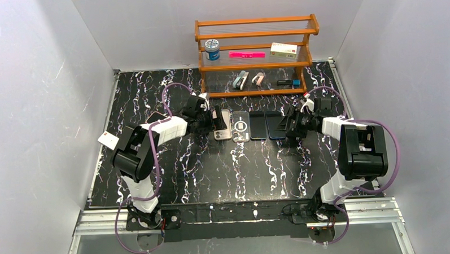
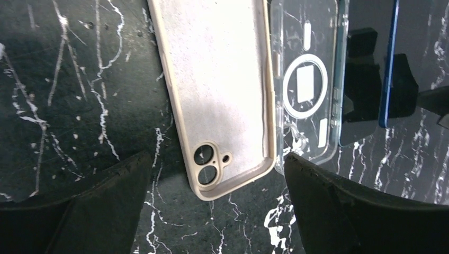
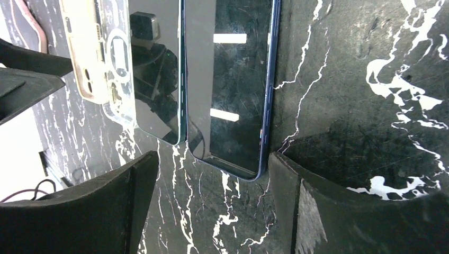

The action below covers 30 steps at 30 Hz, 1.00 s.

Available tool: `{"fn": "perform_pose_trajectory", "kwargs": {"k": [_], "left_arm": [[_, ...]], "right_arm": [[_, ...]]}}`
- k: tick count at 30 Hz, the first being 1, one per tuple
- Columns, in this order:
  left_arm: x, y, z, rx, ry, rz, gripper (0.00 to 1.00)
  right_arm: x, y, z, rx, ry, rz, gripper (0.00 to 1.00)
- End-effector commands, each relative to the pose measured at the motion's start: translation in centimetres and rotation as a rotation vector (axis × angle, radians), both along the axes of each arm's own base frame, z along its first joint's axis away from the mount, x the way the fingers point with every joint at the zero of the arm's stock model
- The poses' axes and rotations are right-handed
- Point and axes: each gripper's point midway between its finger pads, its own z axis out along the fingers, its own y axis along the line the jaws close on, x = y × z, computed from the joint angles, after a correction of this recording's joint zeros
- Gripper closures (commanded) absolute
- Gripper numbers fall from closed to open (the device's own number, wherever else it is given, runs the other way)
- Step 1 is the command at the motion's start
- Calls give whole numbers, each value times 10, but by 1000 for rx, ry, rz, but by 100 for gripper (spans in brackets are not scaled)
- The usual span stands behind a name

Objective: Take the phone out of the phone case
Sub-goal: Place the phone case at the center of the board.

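Nearest me is the bare marble table (image 1: 213, 172). Farther in, my left gripper (image 1: 216, 120) (image 2: 217, 174) sits just left of the clear case (image 1: 241, 126) (image 2: 304, 84). Its jaws are wide apart and straddle the camera-cutout end of the beige case (image 1: 222, 125) (image 2: 217, 90). That case lies empty, lining up, against the clear case's left side. The clear case is empty too, with marble showing through it. Directly right of it lies the dark phone (image 1: 258, 126) (image 3: 159, 69), screen up, then the blue-rimmed phone (image 1: 275, 125) (image 3: 233, 79). I cannot tell whether that rim is a case. My right gripper (image 1: 283, 125) (image 3: 212, 164), right of the clear case past both phones, has its fingers spread around the blue-rimmed phone's end. Beyond the clear case stands the wooden shelf (image 1: 254, 52).
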Motion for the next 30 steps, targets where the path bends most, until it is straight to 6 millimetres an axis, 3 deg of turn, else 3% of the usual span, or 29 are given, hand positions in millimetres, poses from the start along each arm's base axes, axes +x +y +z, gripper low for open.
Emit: {"fn": "perform_pose_trajectory", "kwargs": {"k": [1,10,20,25,30], "left_arm": [[-14,30,-23,164,72,42,4],[0,-1,-25,142,59,-21,3],[-5,-20,-17,84,53,-85,2],[-6,-29,-8,45,33,-125,2],[-2,-29,1,54,0,-133,2]], "right_arm": [[1,-21,-15,-148,26,-48,15],[28,-9,-18,-165,0,-10,12],[25,24,-16,-128,-18,94,10],[26,31,-10,-125,-33,118,9],[27,25,-5,-163,-47,97,8]]}}
